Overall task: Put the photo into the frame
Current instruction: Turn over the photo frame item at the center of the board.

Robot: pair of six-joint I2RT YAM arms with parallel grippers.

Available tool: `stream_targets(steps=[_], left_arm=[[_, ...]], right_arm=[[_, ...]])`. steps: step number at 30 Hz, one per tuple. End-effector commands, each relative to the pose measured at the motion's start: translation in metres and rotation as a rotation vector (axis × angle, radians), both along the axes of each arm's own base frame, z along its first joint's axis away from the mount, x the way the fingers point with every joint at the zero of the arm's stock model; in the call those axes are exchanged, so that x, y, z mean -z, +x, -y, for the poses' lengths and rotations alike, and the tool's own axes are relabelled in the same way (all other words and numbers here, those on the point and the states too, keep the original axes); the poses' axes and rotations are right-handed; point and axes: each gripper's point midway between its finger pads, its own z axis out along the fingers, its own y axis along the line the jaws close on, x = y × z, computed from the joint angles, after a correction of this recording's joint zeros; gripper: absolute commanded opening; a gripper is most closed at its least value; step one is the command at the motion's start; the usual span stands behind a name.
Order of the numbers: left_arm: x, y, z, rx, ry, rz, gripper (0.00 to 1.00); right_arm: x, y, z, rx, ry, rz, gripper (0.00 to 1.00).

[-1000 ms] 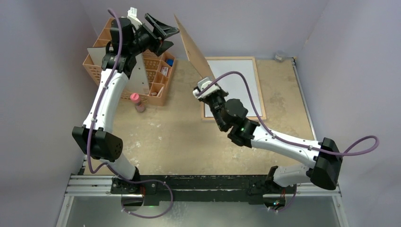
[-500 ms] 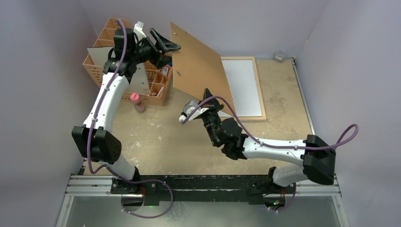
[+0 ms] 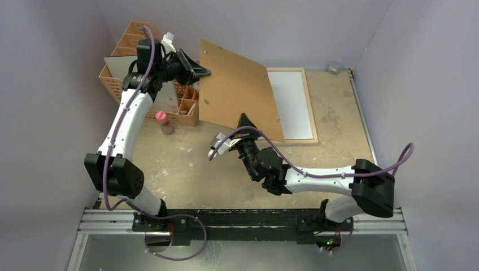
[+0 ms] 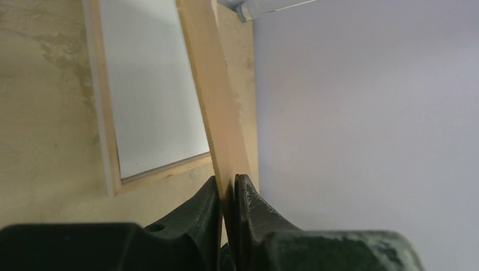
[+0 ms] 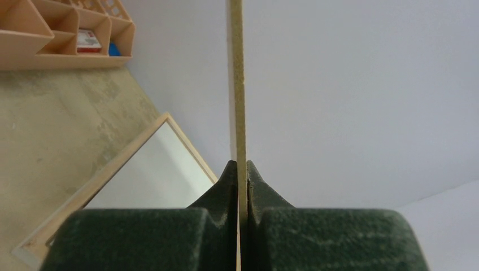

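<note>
A brown fibreboard sheet (image 3: 237,84) hangs tilted above the table, covering the left part of the frame (image 3: 308,107). The frame lies flat at the back right, wood rim up, its inside plain white. My left gripper (image 3: 197,70) is shut on the sheet's far left edge (image 4: 212,84); both fingers press it in the left wrist view (image 4: 227,183). My right gripper (image 3: 245,121) is shut on the sheet's near edge (image 5: 237,84), seen edge-on between its fingers (image 5: 242,166). No printed side of the photo shows. A white sheet (image 3: 166,99) stands in the organiser; I cannot tell whether it is the photo.
A peach lattice organiser (image 3: 121,82) stands at the back left under my left arm. A small pink-capped bottle (image 3: 164,121) stands just in front of it. A small grey object (image 3: 334,68) sits in the back right corner. Purple walls close in on three sides.
The fibreboard sheet swung from nearly upright to a tilt over the left part of the frame. My right arm drew left and nearer with it. My left gripper, open before, closed on the sheet's left edge.
</note>
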Motion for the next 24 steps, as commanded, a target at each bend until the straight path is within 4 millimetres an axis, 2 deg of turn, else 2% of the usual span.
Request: stream_targets(steps=[1,4,5,6,7,9,10,11,13,17,20,24], left_arm=[[0.011,-0.016,-0.005,0.032,0.081,0.01,0.02],[0.008,-0.014,-0.008,0.032,0.112,0.044,0.0],[0.004,-0.012,-0.01,0.025,0.119,0.061,0.0],[-0.002,-0.01,-0.011,0.014,0.124,0.084,0.0],[-0.008,-0.007,-0.013,-0.002,0.127,0.107,0.0],[-0.028,-0.001,-0.018,-0.051,0.119,0.17,0.0],[-0.038,0.002,-0.02,-0.073,0.109,0.203,0.0],[-0.048,0.004,-0.023,-0.098,0.096,0.233,0.0],[-0.065,0.01,-0.032,-0.158,0.078,0.283,0.0],[-0.093,0.022,-0.05,-0.284,0.077,0.388,0.0],[-0.102,0.031,-0.061,-0.35,0.098,0.46,0.0],[-0.108,0.04,-0.062,-0.338,0.156,0.553,0.0]], right_arm=[[-0.047,-0.008,0.006,-0.018,0.15,0.102,0.0],[-0.041,-0.009,0.004,-0.025,0.132,0.09,0.0],[-0.038,-0.009,0.002,-0.028,0.122,0.08,0.06],[-0.034,-0.009,0.001,-0.034,0.112,0.066,0.19],[-0.03,-0.009,-0.001,-0.044,0.103,0.052,0.41],[-0.026,-0.012,-0.001,-0.065,0.109,0.037,0.74],[-0.023,-0.013,0.0,-0.071,0.113,0.033,0.85],[-0.022,-0.014,0.001,-0.079,0.12,0.028,0.91],[-0.02,-0.016,0.003,-0.093,0.125,0.022,0.96],[-0.013,-0.024,0.002,-0.167,0.132,-0.002,0.99],[-0.005,-0.034,0.0,-0.248,0.134,-0.04,0.99],[0.0,-0.046,0.001,-0.346,0.177,-0.072,0.99]])
